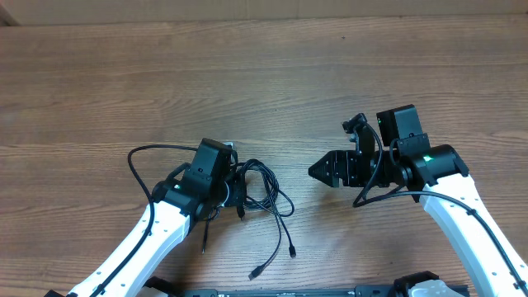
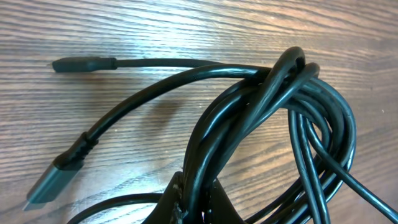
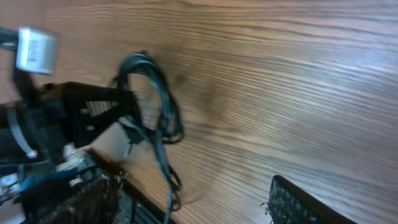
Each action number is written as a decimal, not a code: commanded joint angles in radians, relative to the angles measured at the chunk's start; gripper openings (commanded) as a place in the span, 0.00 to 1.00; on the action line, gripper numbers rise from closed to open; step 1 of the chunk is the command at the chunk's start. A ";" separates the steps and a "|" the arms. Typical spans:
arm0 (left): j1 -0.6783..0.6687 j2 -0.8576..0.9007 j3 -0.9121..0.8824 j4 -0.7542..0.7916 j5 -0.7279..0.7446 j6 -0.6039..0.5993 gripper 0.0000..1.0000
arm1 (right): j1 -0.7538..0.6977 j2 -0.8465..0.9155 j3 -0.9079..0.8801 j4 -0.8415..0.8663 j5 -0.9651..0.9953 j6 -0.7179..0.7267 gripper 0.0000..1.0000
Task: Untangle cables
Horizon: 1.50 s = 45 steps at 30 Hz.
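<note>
Cables (image 2: 249,106) hang bunched above the worktop (image 1: 330,74). Left claw (image 2: 193,202) is clenched on the bundle, probably to anchor it. Right claw (image 1: 320,171) is released and empty, well apart, facing the bundle, likely ready to draw out a strand.

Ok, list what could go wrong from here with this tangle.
1. The left gripper pinches several strands of the cables together; pulling may tighten the tangle.
2. The right gripper is open and apart from them, so only the left one anchors the bundle; it may just drag whole.
</note>
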 commanded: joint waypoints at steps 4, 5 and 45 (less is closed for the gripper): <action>0.001 -0.018 0.027 0.075 0.156 0.094 0.04 | -0.002 0.000 -0.001 0.003 -0.202 -0.114 0.71; 0.001 -0.018 0.027 0.105 0.204 0.120 0.04 | -0.002 0.000 -0.001 0.003 -0.212 -0.115 0.71; 0.175 -0.019 0.118 0.385 0.636 0.123 0.66 | 0.166 0.100 -0.005 0.028 0.058 0.074 0.04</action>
